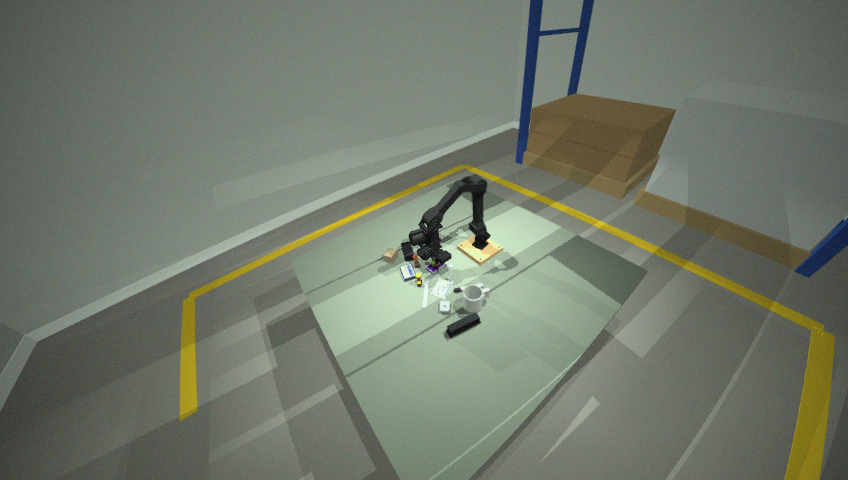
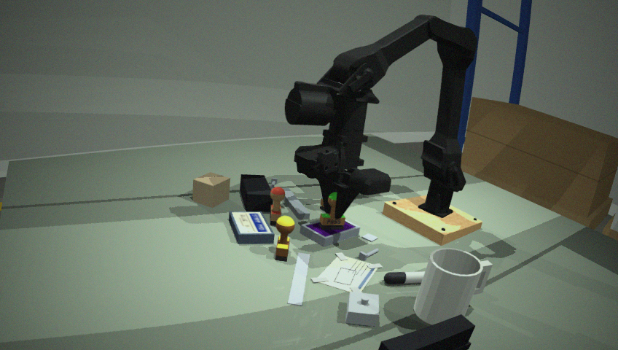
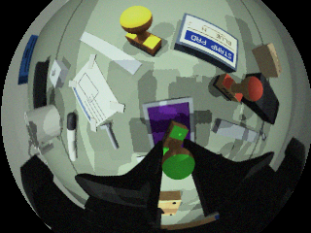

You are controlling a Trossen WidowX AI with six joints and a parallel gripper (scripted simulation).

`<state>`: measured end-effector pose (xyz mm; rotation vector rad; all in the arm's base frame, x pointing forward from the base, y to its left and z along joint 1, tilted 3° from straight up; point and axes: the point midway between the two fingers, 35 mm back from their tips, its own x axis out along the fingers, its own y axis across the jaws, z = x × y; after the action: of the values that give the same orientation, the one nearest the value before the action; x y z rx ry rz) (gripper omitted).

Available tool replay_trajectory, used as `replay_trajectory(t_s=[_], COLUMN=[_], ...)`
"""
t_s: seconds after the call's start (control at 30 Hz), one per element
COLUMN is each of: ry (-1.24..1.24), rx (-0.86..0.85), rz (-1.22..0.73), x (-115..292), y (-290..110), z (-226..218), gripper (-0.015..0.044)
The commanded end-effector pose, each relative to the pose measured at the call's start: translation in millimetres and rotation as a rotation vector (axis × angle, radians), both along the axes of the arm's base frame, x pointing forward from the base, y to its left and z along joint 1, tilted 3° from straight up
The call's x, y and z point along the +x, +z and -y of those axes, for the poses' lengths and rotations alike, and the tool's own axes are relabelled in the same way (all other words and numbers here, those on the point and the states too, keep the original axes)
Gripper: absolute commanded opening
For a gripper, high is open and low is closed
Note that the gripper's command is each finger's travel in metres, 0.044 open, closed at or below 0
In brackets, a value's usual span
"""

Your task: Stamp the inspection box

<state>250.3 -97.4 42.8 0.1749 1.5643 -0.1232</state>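
Note:
The PASS stamp (image 2: pixel 332 221) (image 3: pixel 179 166) has a green knob and a wooden base marked PASS. My gripper (image 2: pixel 333 207) (image 3: pixel 173 143) (image 1: pixel 433 258) is shut on its handle and holds it upright. The base sits on the purple ink pad (image 2: pixel 318 230) (image 3: pixel 165 118) (image 1: pixel 433 268); I cannot tell whether it presses in. The white card (image 2: pixel 345 273) (image 3: pixel 96 93) (image 1: pixel 440 289), with its outlined inspection box, lies flat in front of the pad, held by small pieces of tape at its corners. No print shows in the box.
A yellow-knobbed stamp (image 2: pixel 283 236) (image 3: pixel 139 26) and a red-knobbed stamp (image 2: pixel 276 203) (image 3: pixel 243 87) stand left of the pad, beside a blue-labelled box (image 2: pixel 250 225). A white mug (image 2: pixel 448 284), a marker (image 2: pixel 403 277), a grey block (image 2: pixel 363 308), a white strip (image 2: pixel 299 284), a black box (image 2: pixel 254 192) and a cardboard cube (image 2: pixel 210 188) lie around.

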Motion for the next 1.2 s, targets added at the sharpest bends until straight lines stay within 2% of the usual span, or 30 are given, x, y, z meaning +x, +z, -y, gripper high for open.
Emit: replay_trajectory(t_s=[0.0, 1.17], ry=[0.000, 0.000], rx=[0.000, 0.000], rz=[-0.002, -0.002], x=[0.2, 0.9], y=[-2.6, 15.2], z=[0.2, 0.7], gripper=[0.0000, 0.0000])
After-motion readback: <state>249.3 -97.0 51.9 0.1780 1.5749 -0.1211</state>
